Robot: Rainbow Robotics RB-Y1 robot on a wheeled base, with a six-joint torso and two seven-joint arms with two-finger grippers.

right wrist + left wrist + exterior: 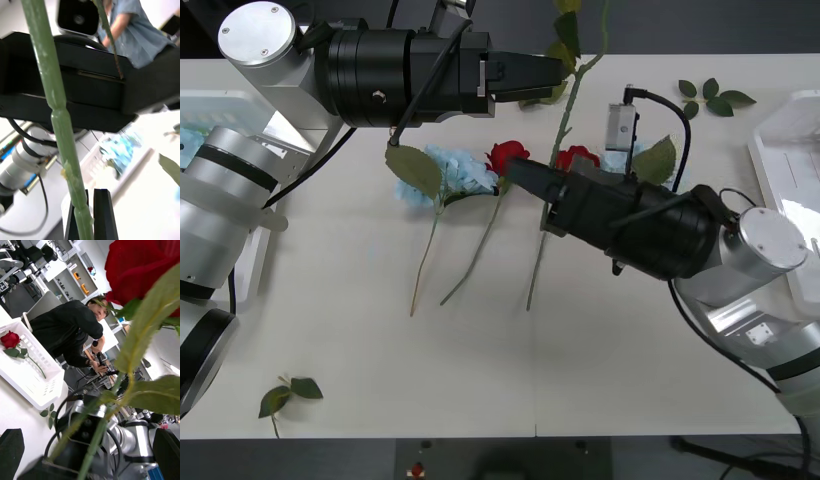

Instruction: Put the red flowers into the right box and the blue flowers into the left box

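My right gripper [520, 172] is at the table's middle, shut on the long green stem of a red flower [570, 110]. The stem stands up between its black fingers [103, 213]. My left gripper [550, 72] is higher up the same stem, open, with its fingers [11, 450] apart on either side of it. The bloom [142, 270] hangs close above. Two more red flowers [507, 155] and two blue flowers [460, 170] lie on the table under the arms. The right box [790, 150] holds one rose [10, 340]. The left box [210, 105] holds blue flowers [120, 150].
Loose green leaf sprigs lie at the back right [715, 97] and the front left [285, 395]. The stems of the lying flowers run toward the table's bare front half [480, 380].
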